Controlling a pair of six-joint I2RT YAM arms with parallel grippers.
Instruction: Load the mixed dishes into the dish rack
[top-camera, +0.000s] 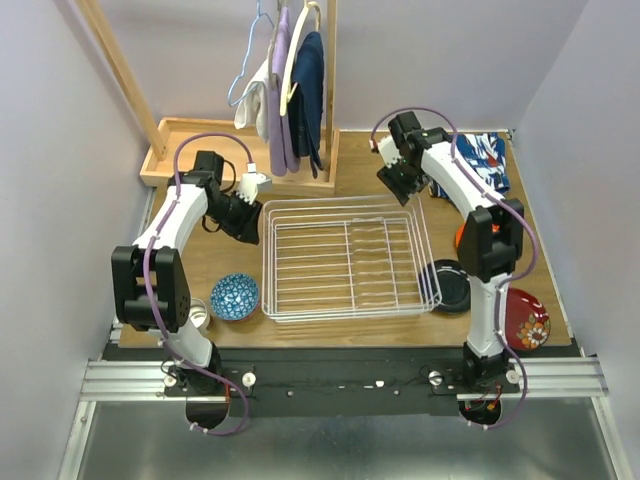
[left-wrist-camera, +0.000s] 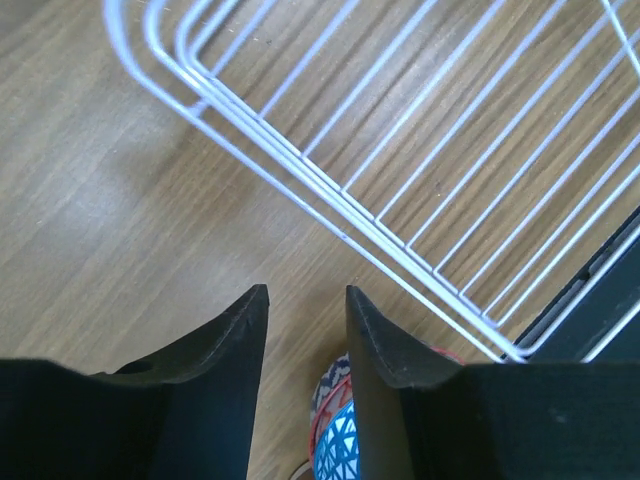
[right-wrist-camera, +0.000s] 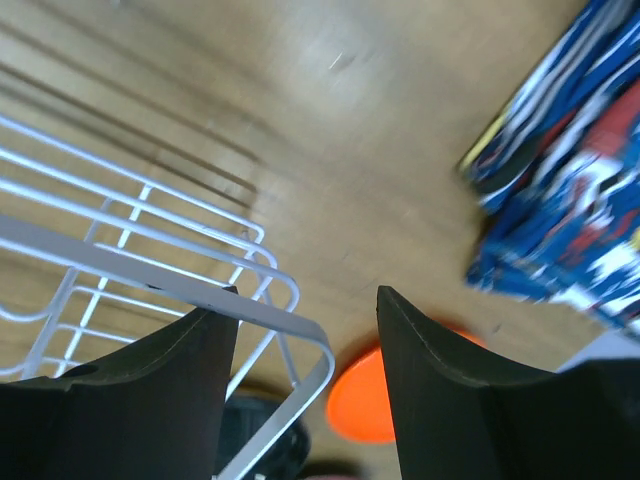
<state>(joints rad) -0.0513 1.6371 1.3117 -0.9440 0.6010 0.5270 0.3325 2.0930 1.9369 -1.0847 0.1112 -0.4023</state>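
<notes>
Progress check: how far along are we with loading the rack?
Done: nothing, the dish rack holds no dishes. In hand: nothing, left gripper and right gripper are both open and empty by its far corners. Left: blue bowl, black plate, dark red plate and orange plate all sit outside it.

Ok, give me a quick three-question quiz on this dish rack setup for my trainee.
1. True or false: the dish rack already holds a dish.
2. What sits on the table by the rack's left side? A a glass, B the blue-patterned bowl, C a pan.
3. Which pincer hovers nearer the patterned cloth?
Key: 1 false; 2 B; 3 the right pincer.
</notes>
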